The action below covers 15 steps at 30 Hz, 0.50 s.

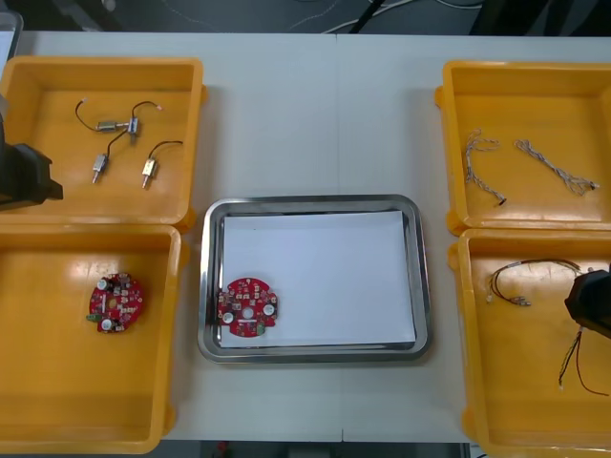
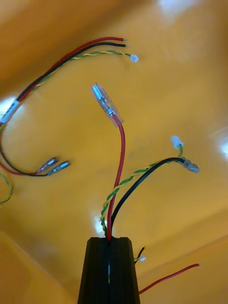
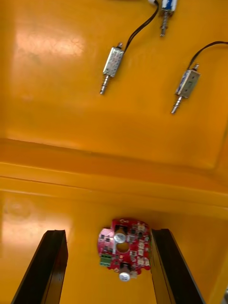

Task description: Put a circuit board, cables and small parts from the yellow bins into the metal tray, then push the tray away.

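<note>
Light worktop [image 1: 315, 114]. In the near-right yellow bin [image 1: 516, 382], the right tool [image 2: 109, 241] pinches a red and yellow cable [image 2: 121, 142]. Advise a straight lift, clear of the neighbouring cable [image 2: 61, 59]. At left, the left tool [image 3: 108, 232] moves, fingers apart.

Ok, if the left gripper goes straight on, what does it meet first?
Probably the far left yellow bin, near the wall between the two left bins, though depth is unclear.
</note>
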Motion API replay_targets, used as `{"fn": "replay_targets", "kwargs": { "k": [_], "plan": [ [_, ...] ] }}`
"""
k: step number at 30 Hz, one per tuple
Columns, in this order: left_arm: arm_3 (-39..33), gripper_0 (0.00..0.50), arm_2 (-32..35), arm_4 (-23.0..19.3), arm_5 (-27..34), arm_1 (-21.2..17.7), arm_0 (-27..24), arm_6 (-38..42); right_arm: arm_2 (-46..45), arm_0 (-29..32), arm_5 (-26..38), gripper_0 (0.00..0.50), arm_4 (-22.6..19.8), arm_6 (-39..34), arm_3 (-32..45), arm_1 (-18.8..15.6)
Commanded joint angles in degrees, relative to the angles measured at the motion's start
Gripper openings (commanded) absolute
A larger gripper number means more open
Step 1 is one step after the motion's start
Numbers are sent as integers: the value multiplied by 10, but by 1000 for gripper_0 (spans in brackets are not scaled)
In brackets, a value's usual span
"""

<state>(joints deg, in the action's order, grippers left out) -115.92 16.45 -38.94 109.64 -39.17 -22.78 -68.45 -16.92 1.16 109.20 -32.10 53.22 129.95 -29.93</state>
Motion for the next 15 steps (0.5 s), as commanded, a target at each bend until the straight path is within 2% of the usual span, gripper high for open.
{"fn": "replay_targets", "kwargs": {
  "k": [1,5,9,15],
  "plan": [
    [55,500,16,29,4,-29,-58,-99,-20,-30,8,0,-13,75,50,-12],
    [95,500,18,47,4,-33,-96,-106,-22,-48,8,0,-21,136,68,-12],
    [105,500,18,77,-2,-37,-127,-111,-22,-65,8,0,-36,189,73,-17],
    [116,500,28,92,-27,-38,-147,-114,-19,-87,8,0,-75,249,72,-33]
  ]
}}
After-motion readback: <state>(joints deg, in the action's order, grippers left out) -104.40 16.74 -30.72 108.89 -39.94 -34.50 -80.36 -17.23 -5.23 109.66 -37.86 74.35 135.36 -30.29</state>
